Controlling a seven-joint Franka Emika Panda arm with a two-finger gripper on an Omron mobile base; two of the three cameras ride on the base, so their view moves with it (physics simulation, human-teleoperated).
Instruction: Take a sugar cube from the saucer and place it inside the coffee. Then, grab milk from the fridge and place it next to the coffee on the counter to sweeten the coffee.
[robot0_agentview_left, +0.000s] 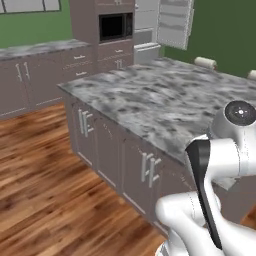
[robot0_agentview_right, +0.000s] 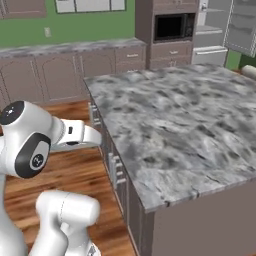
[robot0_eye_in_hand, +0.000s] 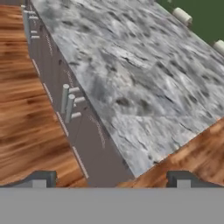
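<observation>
I am looking at an evenly, softly lit rendered kitchen, bright throughout with no single lamp or window giving the light away. The counter (robot0_agentview_right: 175, 125) is carrying no hard shadows and no glare; only the cabinet fronts below its edge are sitting slightly darker. The wooden floor (robot0_agentview_left: 45, 190) is showing a faint sheen. All three views are coming through soft and low in detail, the marbling smearing in the hand view, the microwave (robot0_agentview_left: 115, 26) and fridge (robot0_agentview_left: 165, 22) blurring at distance. Lines are staying straight toward the edges.
</observation>
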